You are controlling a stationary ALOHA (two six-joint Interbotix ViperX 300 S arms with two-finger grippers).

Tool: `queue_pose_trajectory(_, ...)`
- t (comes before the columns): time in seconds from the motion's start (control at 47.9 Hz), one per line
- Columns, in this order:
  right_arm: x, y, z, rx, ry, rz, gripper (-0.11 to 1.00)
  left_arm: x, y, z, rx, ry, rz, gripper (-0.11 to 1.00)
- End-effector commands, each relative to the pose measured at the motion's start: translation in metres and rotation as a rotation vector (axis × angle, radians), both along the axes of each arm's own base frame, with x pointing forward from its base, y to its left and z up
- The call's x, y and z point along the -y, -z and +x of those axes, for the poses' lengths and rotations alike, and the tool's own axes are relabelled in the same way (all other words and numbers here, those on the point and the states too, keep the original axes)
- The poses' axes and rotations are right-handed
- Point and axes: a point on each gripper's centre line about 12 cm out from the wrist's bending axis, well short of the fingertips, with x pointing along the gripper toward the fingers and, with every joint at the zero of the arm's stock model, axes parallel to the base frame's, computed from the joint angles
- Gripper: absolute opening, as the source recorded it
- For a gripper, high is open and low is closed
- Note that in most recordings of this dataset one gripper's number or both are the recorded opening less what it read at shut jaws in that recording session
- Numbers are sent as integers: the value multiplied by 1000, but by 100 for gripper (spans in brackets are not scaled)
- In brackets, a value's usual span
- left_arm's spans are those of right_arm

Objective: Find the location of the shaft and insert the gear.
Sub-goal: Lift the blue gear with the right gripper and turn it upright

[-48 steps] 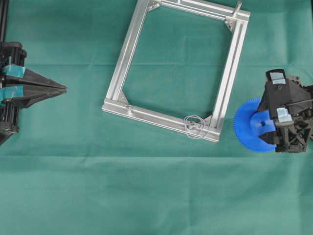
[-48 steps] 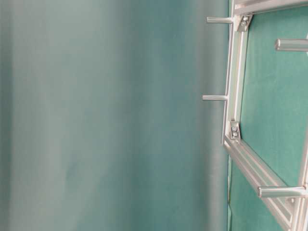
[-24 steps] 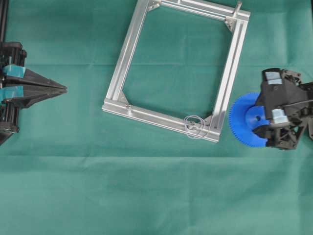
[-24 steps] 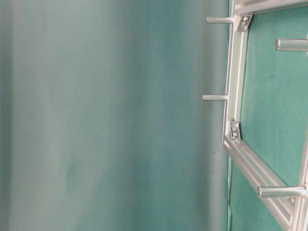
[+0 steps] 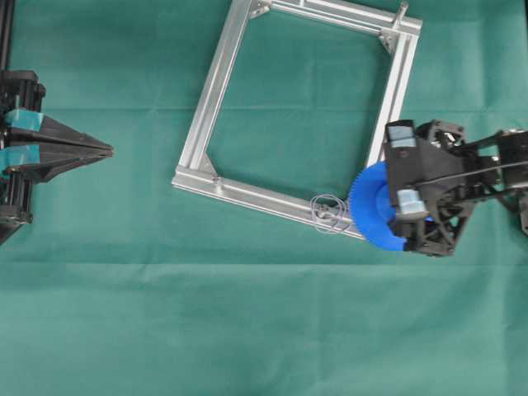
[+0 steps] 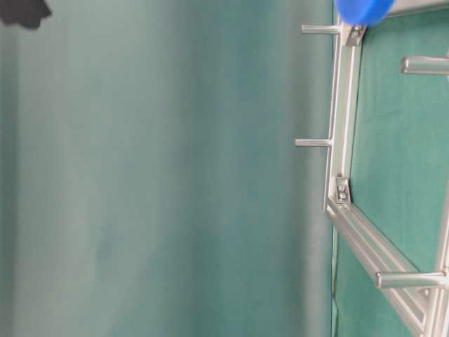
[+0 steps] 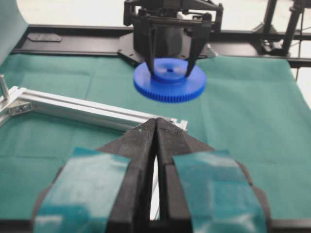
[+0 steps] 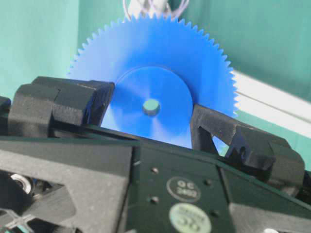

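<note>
The blue gear (image 5: 371,206) is held by its hub in my right gripper (image 5: 402,200), level above the frame's right bar. Its rim is just right of the shaft (image 5: 328,213), a small pin inside grey wire loops on the frame's near bar. In the right wrist view the gear (image 8: 153,58) sits between the fingers (image 8: 214,121), with the wire loops (image 8: 150,5) just beyond its rim. The left wrist view shows the gear (image 7: 170,82) in the right gripper (image 7: 171,73). My left gripper (image 5: 107,150) is shut and empty at the far left, and shows again in its own wrist view (image 7: 156,121).
The square aluminium frame (image 5: 214,91) lies on the green cloth. A bare pin (image 5: 402,12) stands at its far right corner. The table-level view shows the frame (image 6: 344,140) with several pins and the gear's edge (image 6: 361,8) at the top.
My right gripper has carried the gear left, from beside the frame to over its right bar near the wire loops. The gear has entered the table-level view. The left arm has not moved.
</note>
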Motion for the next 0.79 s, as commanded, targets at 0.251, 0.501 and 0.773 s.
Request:
queue_pose_trajectory(0.251, -3, -20, 45, 60, -4, -4, 70, -1, -8, 3, 8, -3, -5, 1)
queue_pose_trajectory(0.501, -4, -18, 59, 51, -7, -15, 70, -1, -8, 3, 2, -3, -5, 1)
queue_pose_trajectory(0.773, -4, -10, 62, 29, -6, -17, 70, -1, -6, 3, -14, -3, -6, 1)
